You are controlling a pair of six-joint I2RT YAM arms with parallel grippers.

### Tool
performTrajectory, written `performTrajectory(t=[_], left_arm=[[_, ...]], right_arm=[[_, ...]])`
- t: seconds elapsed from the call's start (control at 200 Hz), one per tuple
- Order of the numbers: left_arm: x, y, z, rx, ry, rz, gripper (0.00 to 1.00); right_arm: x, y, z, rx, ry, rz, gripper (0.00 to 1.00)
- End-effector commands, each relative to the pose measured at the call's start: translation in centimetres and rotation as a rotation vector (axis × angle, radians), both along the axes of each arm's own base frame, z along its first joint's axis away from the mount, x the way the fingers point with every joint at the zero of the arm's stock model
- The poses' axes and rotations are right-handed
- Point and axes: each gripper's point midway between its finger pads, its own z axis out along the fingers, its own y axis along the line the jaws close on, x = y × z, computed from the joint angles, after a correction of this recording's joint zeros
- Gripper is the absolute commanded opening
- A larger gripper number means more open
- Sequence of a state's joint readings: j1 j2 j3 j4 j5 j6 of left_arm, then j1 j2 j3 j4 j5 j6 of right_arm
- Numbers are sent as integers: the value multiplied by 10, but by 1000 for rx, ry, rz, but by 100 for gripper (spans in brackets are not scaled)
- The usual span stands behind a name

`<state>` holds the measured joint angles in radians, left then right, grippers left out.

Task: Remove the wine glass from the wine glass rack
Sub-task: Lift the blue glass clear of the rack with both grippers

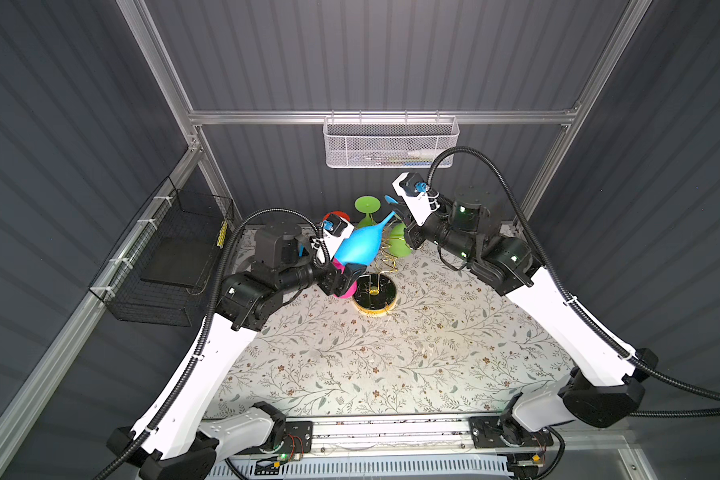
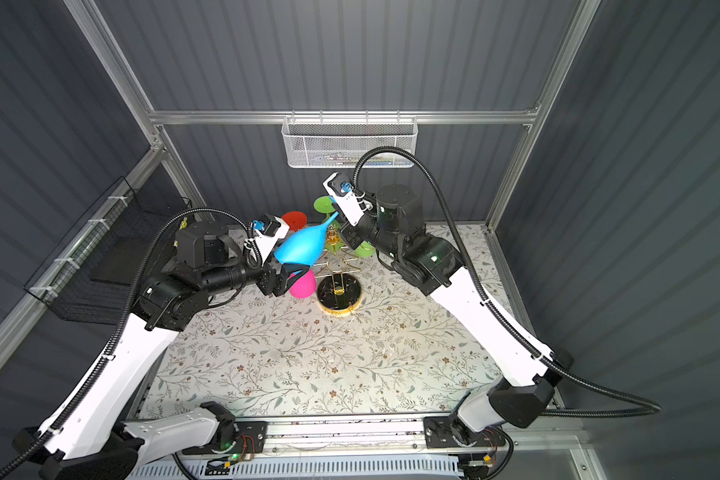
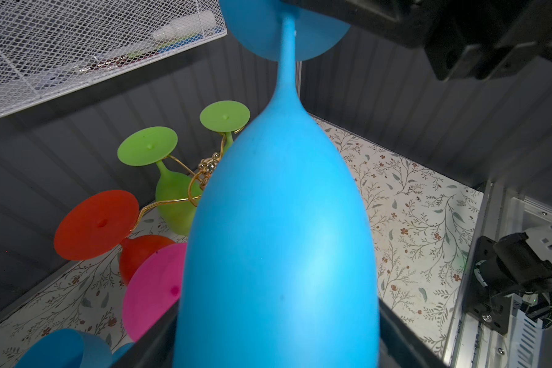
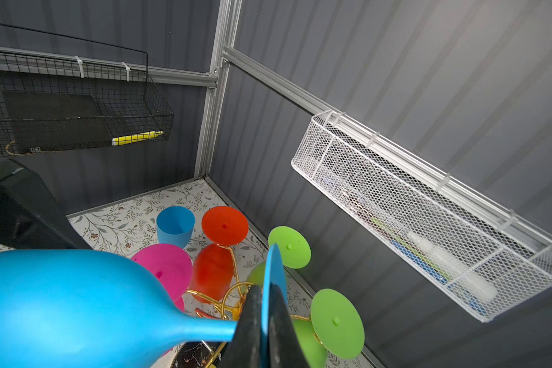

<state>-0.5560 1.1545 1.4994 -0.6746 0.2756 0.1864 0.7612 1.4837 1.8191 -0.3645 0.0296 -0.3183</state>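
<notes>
- Well now, the blue wine glass [image 1: 356, 247] is up in the air, lying tilted between the two arms, just above the gold arms of the wine glass rack [image 1: 375, 293].
- The left gripper [image 1: 348, 272] has the bowl end. Its fingers [image 3: 150, 347] are spread wide, one on each side of the bowl and right against it in the left wrist view.
- The right gripper [image 4: 265, 318] takes the other end, with its fingers pinched tight on the rim of the round blue foot. The stem runs from there down to the bowl.
- On the rack, a red glass [image 4: 212, 274], a pink glass [image 4: 166, 267] and two green glasses [image 3: 147, 146] hang bowl-down from the ring-ended arms.
- The rack's black marbled base sits on the floral table cover [image 1: 391, 365], just beside the left gripper in both top views.
- A white mesh basket [image 1: 391, 141] hangs on the back wall, well apart from the action.
</notes>
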Motion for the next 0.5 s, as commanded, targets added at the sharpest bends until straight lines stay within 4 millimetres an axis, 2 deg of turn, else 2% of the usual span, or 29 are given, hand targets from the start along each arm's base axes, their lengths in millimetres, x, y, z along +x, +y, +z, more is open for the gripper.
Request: performTrajectory(t=[0.0,0.065,0.075,0.105,0.36,0.495], left_arm=[[1,-2,8,-5,-85,-15,83],[-1,0,13,-23,-133,-18,86],[0,-1,5,-15,-126,-19,86],[-2,0,3,-21,-149,-20,87],[-11,13,28,-103,-325,18,99],[-16,18,34,-125,-372,24,99]], right_arm=[[-15,1,16,92,19,26,0],[-14,-4,19,116,36,3,0],[-14,-6,20,120,39,-2,0],[-13,-9,21,133,47,-12,0],[-15,-32,20,201,92,-40,0],[-13,-44,14,231,119,-55,0]])
